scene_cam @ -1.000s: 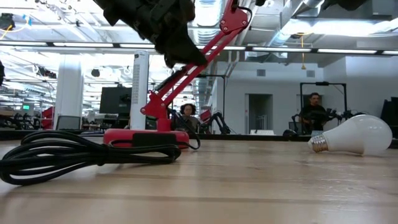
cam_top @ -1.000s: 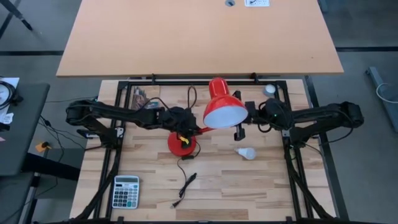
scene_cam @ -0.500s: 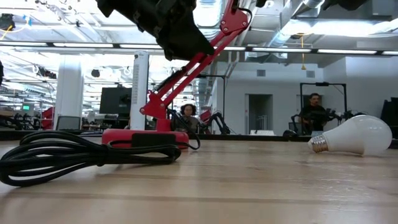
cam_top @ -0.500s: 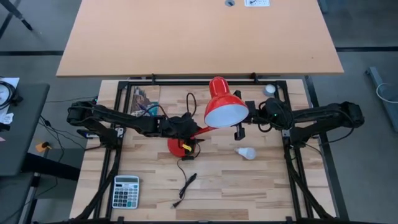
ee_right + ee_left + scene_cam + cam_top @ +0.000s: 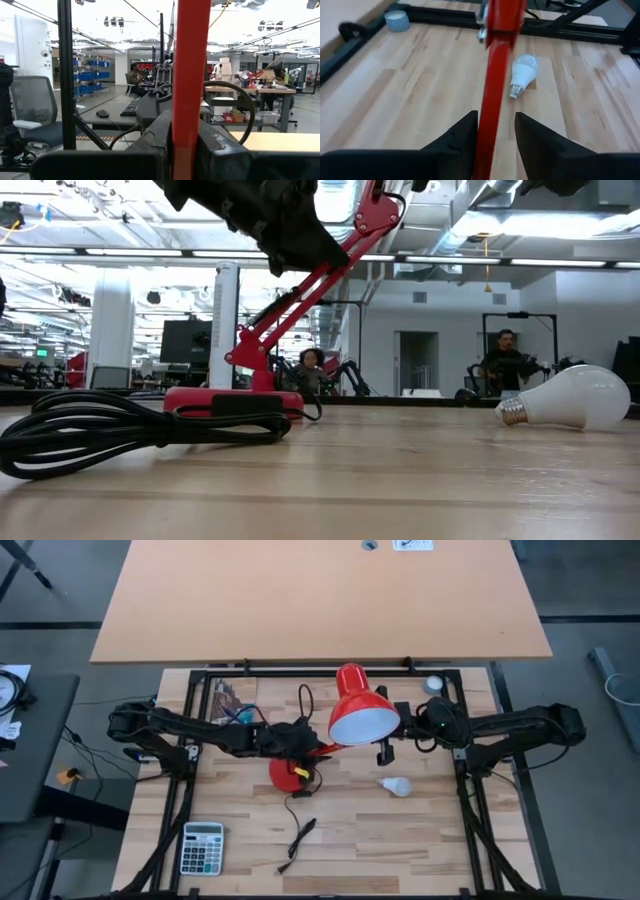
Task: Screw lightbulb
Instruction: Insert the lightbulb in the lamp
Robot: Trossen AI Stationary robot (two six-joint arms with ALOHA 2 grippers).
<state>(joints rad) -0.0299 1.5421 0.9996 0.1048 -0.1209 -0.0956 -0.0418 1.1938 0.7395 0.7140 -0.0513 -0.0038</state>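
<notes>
Left claw open around red lamp arm, barely shifted; right claw also barely shifted; lightbulb unmoved.

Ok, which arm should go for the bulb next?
Right, probably: the right gripper sits close to the bulb, while the left gripper is farther off across the lamp, jaws around its red arm.
</notes>
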